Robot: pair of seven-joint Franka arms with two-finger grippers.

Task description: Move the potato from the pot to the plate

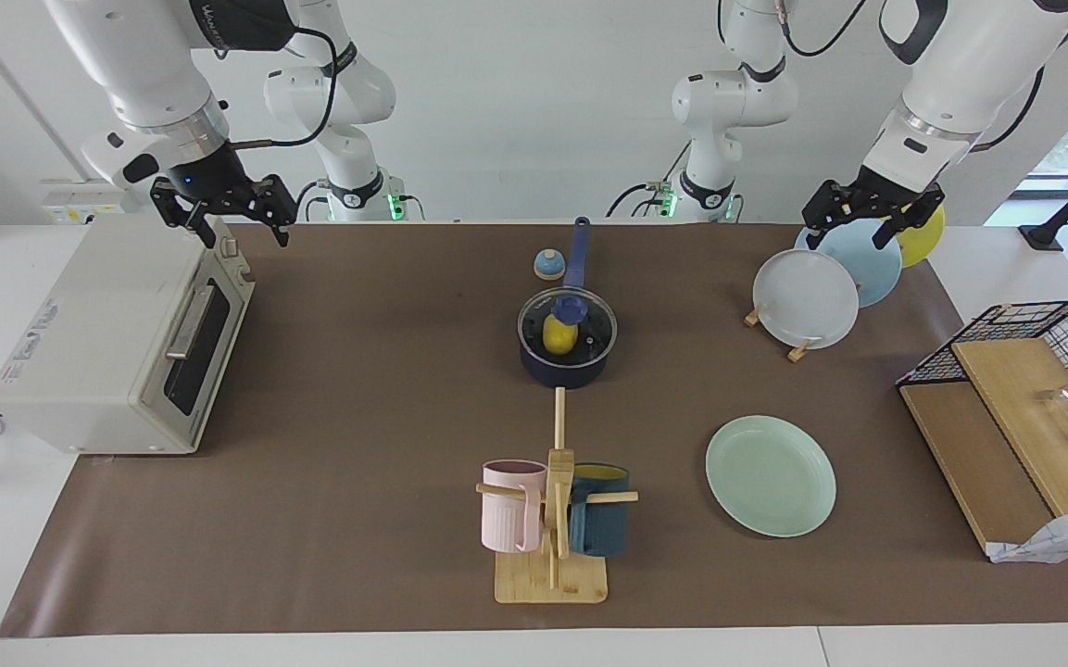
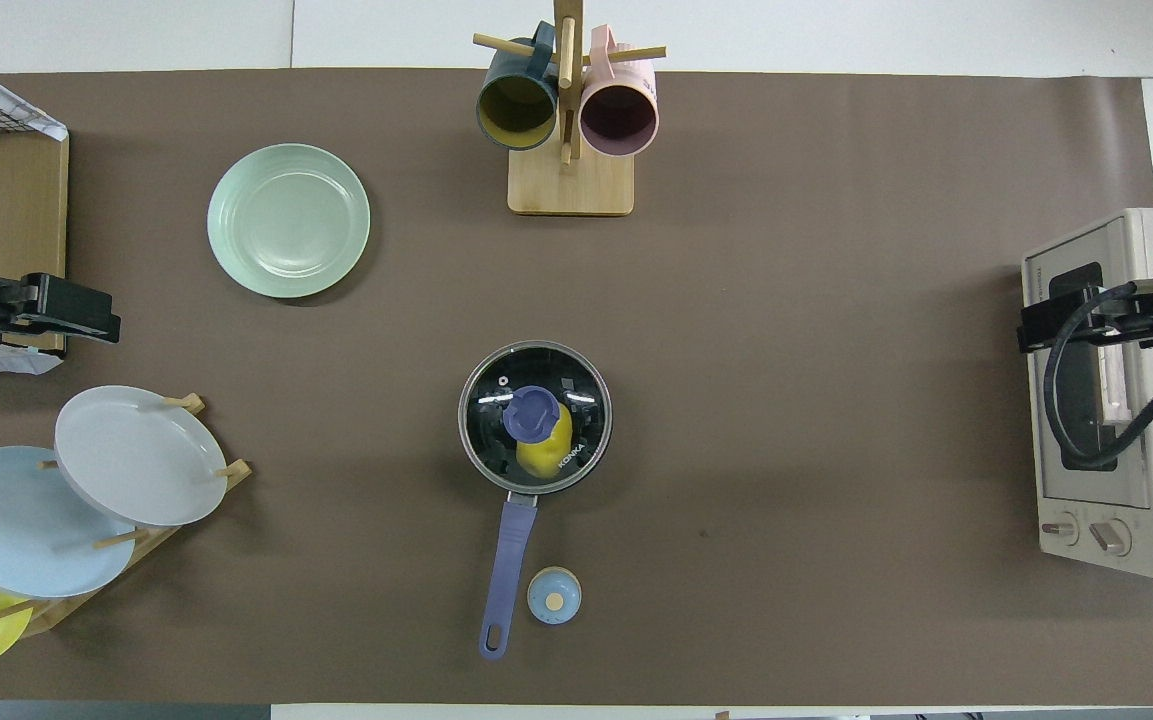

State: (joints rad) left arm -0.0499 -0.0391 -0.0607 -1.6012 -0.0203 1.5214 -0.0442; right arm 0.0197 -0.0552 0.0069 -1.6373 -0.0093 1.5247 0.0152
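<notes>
The dark blue pot [image 1: 567, 363] stands mid-table, its long handle [image 1: 577, 252] pointing toward the robots. A glass lid with a blue knob [image 1: 570, 307] covers it. The yellow potato [image 1: 559, 338] shows through the lid, inside the pot. The mint-green plate [image 1: 770, 474] lies flat, farther from the robots than the pot, toward the left arm's end. My left gripper [image 1: 846, 239] is open, up near the plate rack. My right gripper [image 1: 246, 236] is open, up over the toaster oven. In the overhead view: pot [image 2: 481, 440], potato [image 2: 546, 455], plate [image 2: 288, 220], left gripper [image 2: 86, 312], right gripper [image 2: 1036, 325].
A toaster oven [image 1: 117, 352] stands at the right arm's end. A wooden mug tree [image 1: 557, 519] holds a pink and a teal mug. A rack holds a grey-white plate [image 1: 805, 298], a light blue and a yellow plate. A small blue knob-like object [image 1: 548, 265] sits beside the handle. A wire basket [image 1: 1034, 352] with boards stands at the left arm's end.
</notes>
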